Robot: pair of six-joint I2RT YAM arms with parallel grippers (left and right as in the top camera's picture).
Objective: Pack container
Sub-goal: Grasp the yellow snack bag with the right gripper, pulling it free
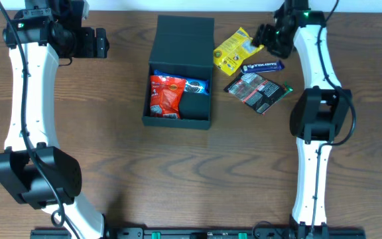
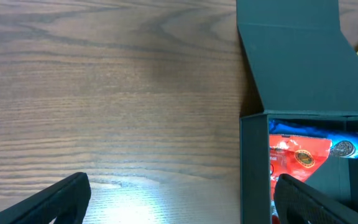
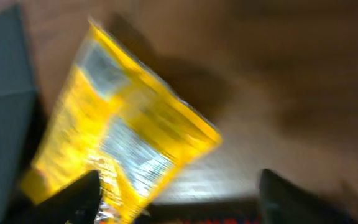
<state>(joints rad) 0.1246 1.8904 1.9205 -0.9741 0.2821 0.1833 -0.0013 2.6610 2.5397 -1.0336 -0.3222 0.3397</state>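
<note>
Here, right gripper [image 3: 179,175] spread, over yellow packet [image 3: 120,127]

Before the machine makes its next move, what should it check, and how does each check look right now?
1. Lid folded back, box open: ok.
2. Room left in the box beside the red packet: cannot tell; that corner is dark.
3. Right tool open above the yellow packet: ok.
4. Yellow packet gripped: not ok; the fingers stand apart.
5. Left tool open and off to the side of the box: ok.
6. Sharp close-up view of the yellow packet: not ok; blurred.
</note>
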